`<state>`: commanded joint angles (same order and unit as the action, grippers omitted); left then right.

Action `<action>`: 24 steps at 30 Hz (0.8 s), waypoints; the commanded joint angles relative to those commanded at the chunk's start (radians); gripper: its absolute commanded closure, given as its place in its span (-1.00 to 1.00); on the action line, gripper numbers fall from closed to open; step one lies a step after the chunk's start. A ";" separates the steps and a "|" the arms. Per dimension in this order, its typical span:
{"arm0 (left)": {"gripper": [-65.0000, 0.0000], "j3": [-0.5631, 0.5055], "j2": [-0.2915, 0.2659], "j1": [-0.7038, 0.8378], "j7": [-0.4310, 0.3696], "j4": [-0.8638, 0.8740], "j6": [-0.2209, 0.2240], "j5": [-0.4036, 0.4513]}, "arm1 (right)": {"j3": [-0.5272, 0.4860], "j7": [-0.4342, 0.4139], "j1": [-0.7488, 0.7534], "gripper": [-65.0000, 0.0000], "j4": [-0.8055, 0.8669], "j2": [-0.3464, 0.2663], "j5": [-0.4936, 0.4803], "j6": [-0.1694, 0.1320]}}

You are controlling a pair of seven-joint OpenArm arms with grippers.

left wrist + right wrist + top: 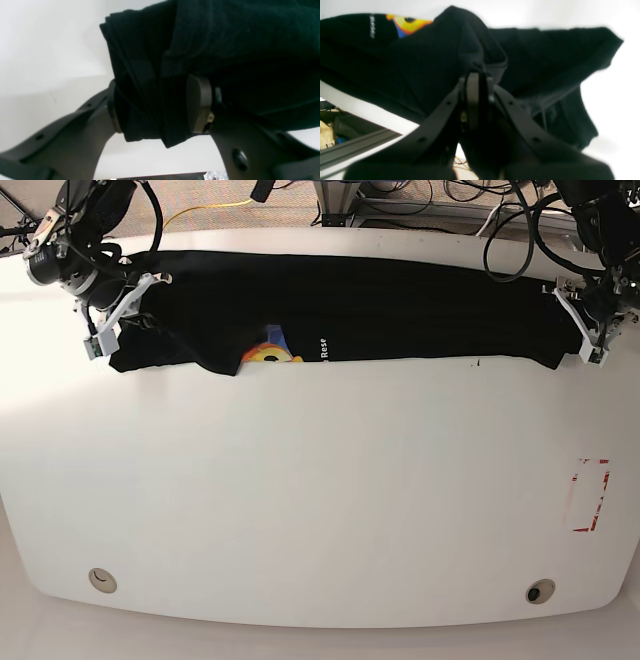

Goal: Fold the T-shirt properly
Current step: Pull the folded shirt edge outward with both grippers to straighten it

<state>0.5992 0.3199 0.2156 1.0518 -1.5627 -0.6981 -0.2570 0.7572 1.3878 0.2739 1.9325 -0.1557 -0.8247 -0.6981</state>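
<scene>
Here the T-shirt (350, 310), a long band across the far worktop (320, 500), is pinched at one end by the right fingers, with the left fingers (197, 105) open over the other; soft, limp cloth is judged best held through bunched layers.

A broad white table (320, 510) with rounded corners fills most of the base view. Near its right edge sits a rectangle of red tape marks (589, 496), partly broken along its outline. Two small round fittings are set into the near edge, a pale one (99, 579) at the left and a darker one (540, 591) at the right. A small dark speck (477, 363) marks the tabletop right of centre. Beyond the far edge, a yellow cable (205, 210) runs across speckled flooring, beside a tangle of black cables (430, 195) and part of a metal frame (345, 200).
</scene>
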 joint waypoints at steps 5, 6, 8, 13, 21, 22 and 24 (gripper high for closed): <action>0.00 0.000 0.000 -0.003 0.000 0.000 0.000 0.000 | 0.000 -0.003 0.002 0.22 -0.041 -0.014 0.089 0.000; 0.00 0.002 0.000 -0.003 0.000 0.000 0.000 0.000 | 0.000 -0.003 0.002 0.02 -0.046 -0.014 0.114 0.000; 0.00 0.002 0.000 -0.003 0.000 0.000 0.000 -0.003 | 0.003 -0.003 -0.003 -0.24 -0.044 -0.014 0.157 0.000; 0.00 0.002 0.000 -0.005 0.002 -0.021 0.000 -0.012 | 0.075 -0.014 -0.005 -0.48 -0.040 -0.014 0.176 0.000; 0.00 0.092 -0.008 -0.005 0.009 -0.167 0.000 -0.190 | 0.137 -0.014 0.002 -0.48 0.080 -0.006 0.132 0.000; 0.00 0.110 -0.009 -0.005 0.021 -0.181 0.000 -0.213 | 0.137 -0.014 0.003 -0.48 0.080 -0.006 0.106 0.000; 0.00 0.146 -0.028 -0.006 0.049 -0.201 0.000 -0.250 | 0.137 -0.014 0.005 -0.48 0.080 -0.006 0.049 0.000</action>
<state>0.7449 0.2923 0.2094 1.1009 -1.7637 -0.6981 -0.5071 0.8938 1.3740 0.2785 2.0123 -0.1619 -0.7756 -0.6981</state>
